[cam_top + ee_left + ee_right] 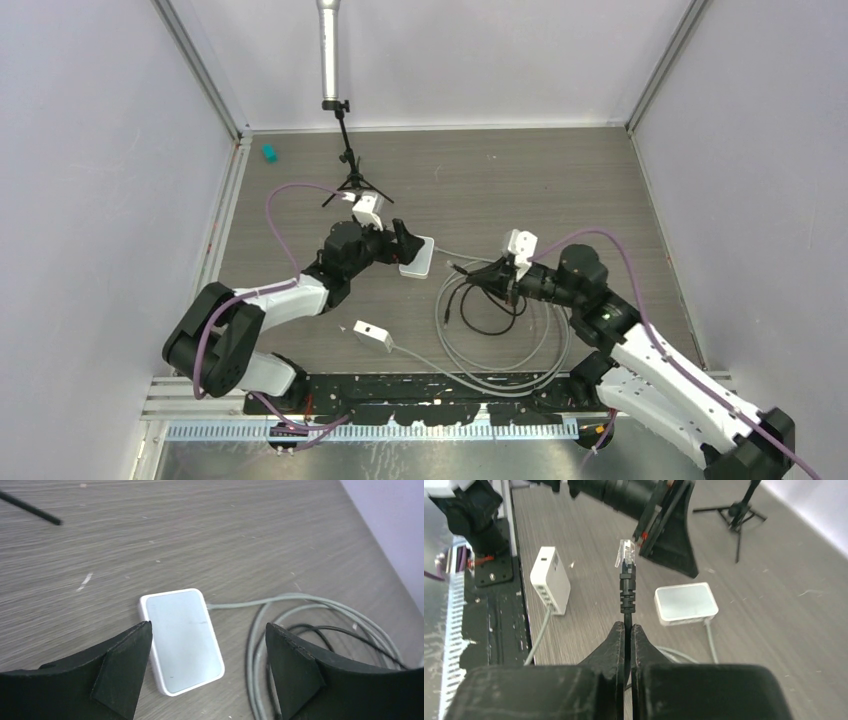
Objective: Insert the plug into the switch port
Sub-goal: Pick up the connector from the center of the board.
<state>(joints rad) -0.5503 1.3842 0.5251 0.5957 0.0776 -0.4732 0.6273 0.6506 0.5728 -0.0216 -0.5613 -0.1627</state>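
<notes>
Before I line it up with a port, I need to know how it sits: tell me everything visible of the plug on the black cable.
The plug is a clear plastic network-type connector with a black ribbed boot behind it, on a black cable. It stands straight out from the right gripper, which is shut on the cable behind the boot. It is held above the table, in no port, touching nothing else.
</notes>
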